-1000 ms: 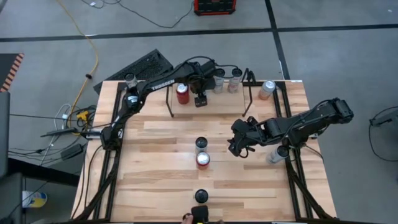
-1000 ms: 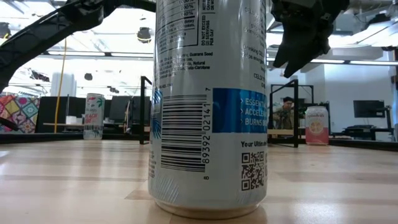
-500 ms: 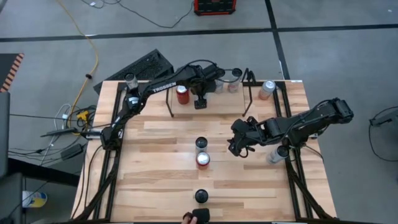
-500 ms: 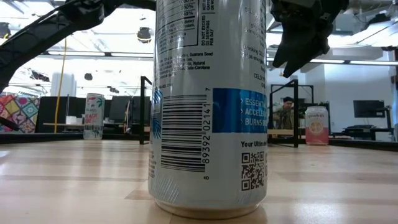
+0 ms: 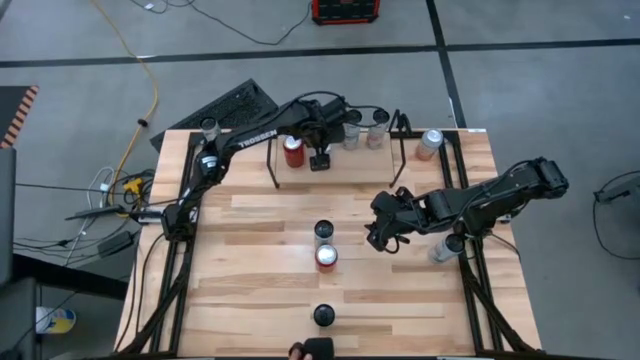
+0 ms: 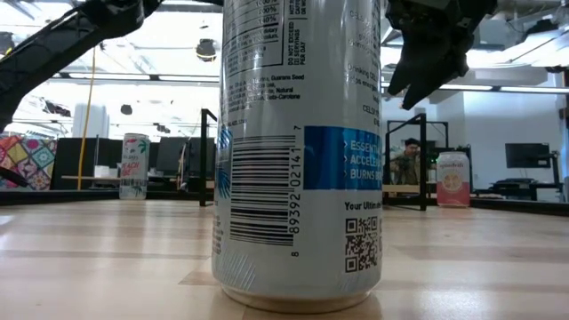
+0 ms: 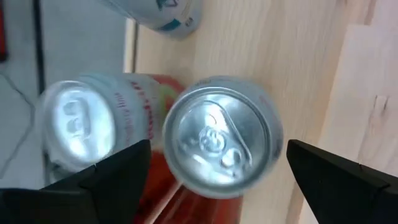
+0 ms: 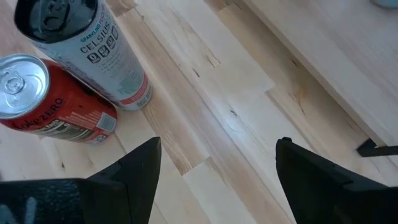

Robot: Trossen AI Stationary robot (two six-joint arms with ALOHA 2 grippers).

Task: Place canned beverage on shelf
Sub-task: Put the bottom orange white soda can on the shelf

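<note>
Overhead, the left arm reaches across the far end of the wooden table (image 5: 260, 250), its left gripper (image 5: 322, 150) hanging over the shelf (image 5: 335, 152), a low black wire rack by the table's far edge. Its fingers (image 7: 112, 177) are spread wide with a silver-topped can (image 7: 219, 138) between them, not touching either; a second can (image 7: 81, 121) stands just beside it. On the rack stand a red can (image 5: 293, 151) and two pale cans (image 5: 364, 130). The right arm bends in from the right rail, and the right gripper (image 5: 377, 231) hovers with fingers (image 8: 134, 171) apart beside a tall pale can (image 5: 324, 233) that touches a red-labelled can (image 5: 326, 257) at mid-table. Another dark-topped can (image 5: 323, 316) stands near the front edge, filling the low view. Grey floor with a yellow cable (image 5: 140, 75) surrounds the table.
</note>
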